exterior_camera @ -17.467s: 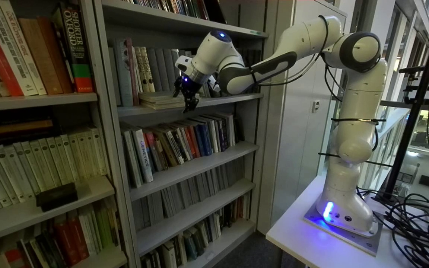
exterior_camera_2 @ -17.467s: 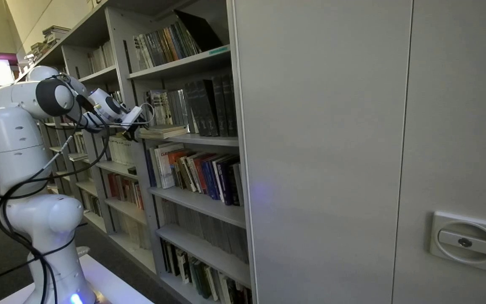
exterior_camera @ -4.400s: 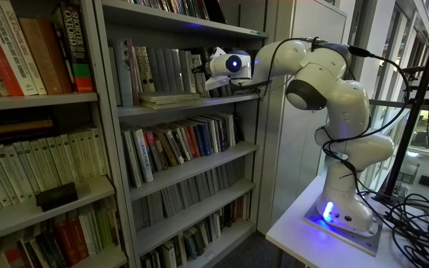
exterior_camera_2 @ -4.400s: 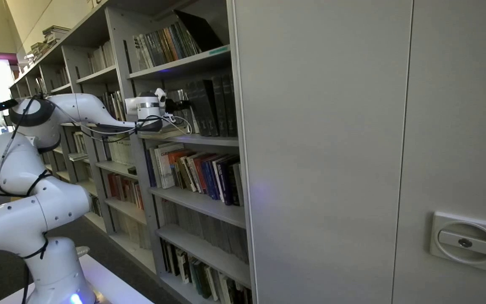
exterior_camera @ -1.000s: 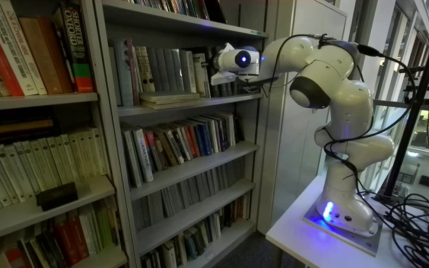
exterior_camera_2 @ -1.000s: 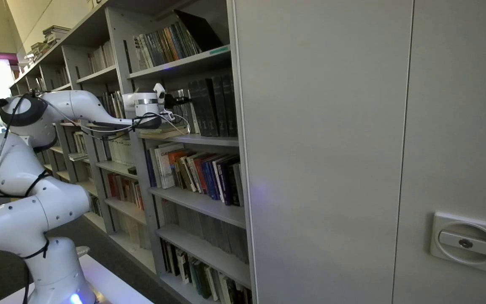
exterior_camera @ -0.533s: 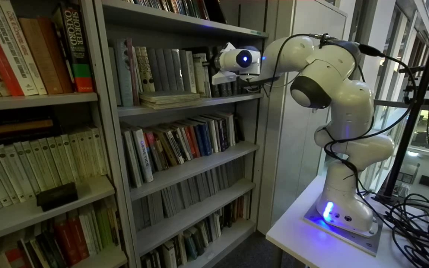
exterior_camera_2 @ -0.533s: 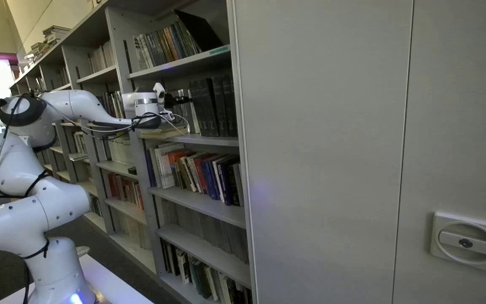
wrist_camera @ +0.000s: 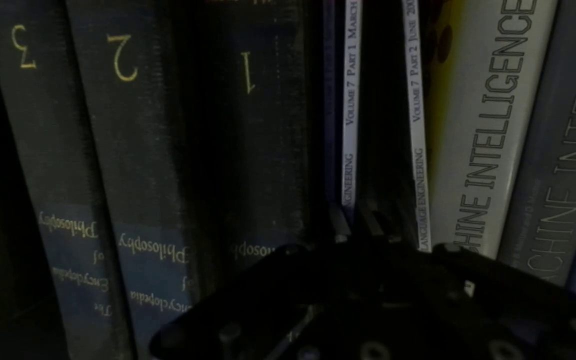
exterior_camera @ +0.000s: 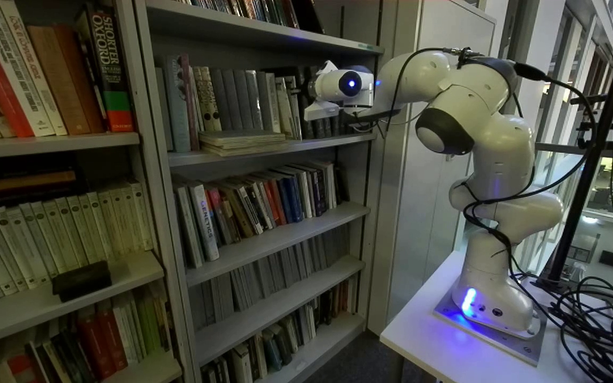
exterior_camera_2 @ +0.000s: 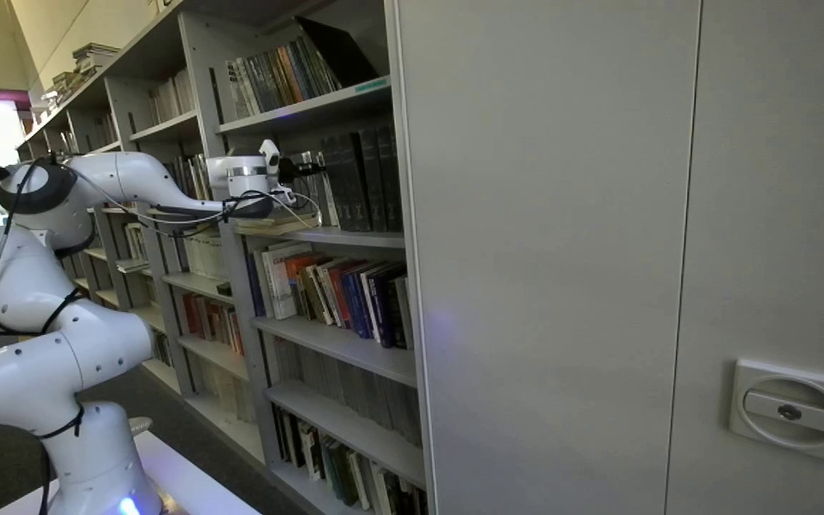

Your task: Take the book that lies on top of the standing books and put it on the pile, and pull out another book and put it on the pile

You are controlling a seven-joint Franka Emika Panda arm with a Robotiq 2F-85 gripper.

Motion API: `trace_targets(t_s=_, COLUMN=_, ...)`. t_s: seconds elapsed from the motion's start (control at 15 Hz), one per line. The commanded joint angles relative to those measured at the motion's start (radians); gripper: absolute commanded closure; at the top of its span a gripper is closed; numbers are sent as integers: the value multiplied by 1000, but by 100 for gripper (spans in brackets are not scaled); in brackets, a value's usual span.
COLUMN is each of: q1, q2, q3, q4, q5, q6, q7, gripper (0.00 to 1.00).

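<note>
In the wrist view my gripper (wrist_camera: 356, 226) reaches into the row of standing books (exterior_camera: 242, 101), its narrow fingertips close together. Between them is a thin book with a white spine lettered "Volume 7 Part 1 March" (wrist_camera: 351, 100); the jaws look shut on it, though its lower part is dark and covered. A matching thin book, "Part 2 June" (wrist_camera: 414, 100), stands just right of the fingers, with a dark gap between the two. The pile (exterior_camera: 242, 142) lies flat on the same shelf, left of the gripper in an exterior view. A dark book leaning against the standing books is in view on the shelf above, aslant.
Dark encyclopedia volumes (wrist_camera: 133, 150) stand close on the gripper's left in the wrist view. Pale "Machine Intelligence" books (wrist_camera: 498, 140) stand on its right. A shelf board (exterior_camera: 264, 32) runs above the hand, and a tall cabinet (exterior_camera_2: 548, 214) adjoins the bookcase.
Over many seconds my hand has gone from above the pile to the upright books. In the last second it has shifted slightly right in an exterior view, and pale spines beside it stand more apart.
</note>
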Motion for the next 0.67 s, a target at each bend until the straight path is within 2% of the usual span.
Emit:
trace_targets(t_s=0.0, q1=13, q2=-27, q3=-49, q4=-31, q5=16, q6=28, q7=18, gripper=98)
trace_targets(t_s=0.27, q1=81, q2=-45, q3=-97, q4=-73, q5=5, q6=57, q7=13, gripper=98)
trace_targets(t_s=0.6, q1=167, q2=-107, q3=-201, q4=-150, q5=5, q6=82, q7=2, gripper=98)
